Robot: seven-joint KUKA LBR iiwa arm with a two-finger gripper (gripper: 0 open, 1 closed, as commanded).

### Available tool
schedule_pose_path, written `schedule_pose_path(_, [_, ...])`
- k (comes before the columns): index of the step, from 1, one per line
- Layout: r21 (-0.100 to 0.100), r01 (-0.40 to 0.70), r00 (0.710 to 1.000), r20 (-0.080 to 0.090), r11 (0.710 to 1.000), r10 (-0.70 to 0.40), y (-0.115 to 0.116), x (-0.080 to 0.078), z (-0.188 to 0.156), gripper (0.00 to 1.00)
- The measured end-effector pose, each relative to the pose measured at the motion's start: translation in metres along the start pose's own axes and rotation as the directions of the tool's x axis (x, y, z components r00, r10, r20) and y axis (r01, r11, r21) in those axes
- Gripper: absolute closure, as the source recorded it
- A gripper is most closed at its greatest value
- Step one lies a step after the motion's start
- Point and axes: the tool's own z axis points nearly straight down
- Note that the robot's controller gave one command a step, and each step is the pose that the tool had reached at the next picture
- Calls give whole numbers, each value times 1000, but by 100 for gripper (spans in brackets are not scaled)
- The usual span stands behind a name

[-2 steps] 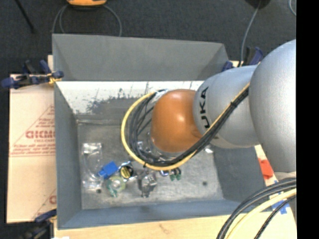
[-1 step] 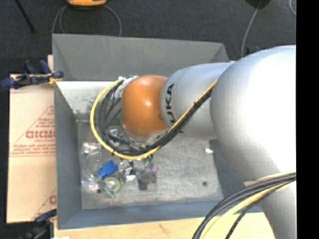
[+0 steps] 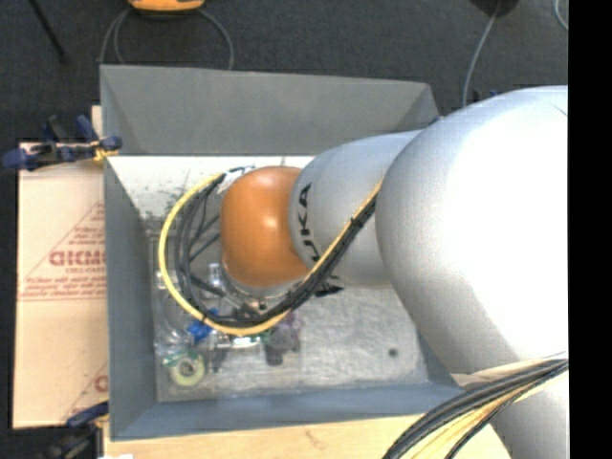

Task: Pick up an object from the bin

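The big white robot arm [image 3: 459, 247], cut off by the picture's edge at 3 and 5 o'clock, covers the grey metal bin's [image 3: 268, 113] floor from its centre out to 3 o'clock, along with the wall on that side. The rounded orange wrist cover [image 3: 256, 226] and the looped yellow and black cables [image 3: 164, 247] hide most of the gripper [image 3: 229, 323]. At 7 o'clock on the floor a small heap lies partly under the cables: a pale green round thing [image 3: 186, 371], a small blue piece [image 3: 198, 333], a dark grey lump [image 3: 275, 352], a purple bit [image 3: 293, 325] and something clear [image 3: 170, 340]. All are too small to identify. A dark speck [image 3: 392, 354] at 5 o'clock cannot be made out either.
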Motion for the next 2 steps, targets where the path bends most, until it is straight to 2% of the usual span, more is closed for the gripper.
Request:
schedule_pose_path(1, [-2,-3,1000,7,1000,3,0,-2,-2,100])
schedule_pose_path(2, [-3,-7,1000,9,1000,7,3,-13,-127,100])
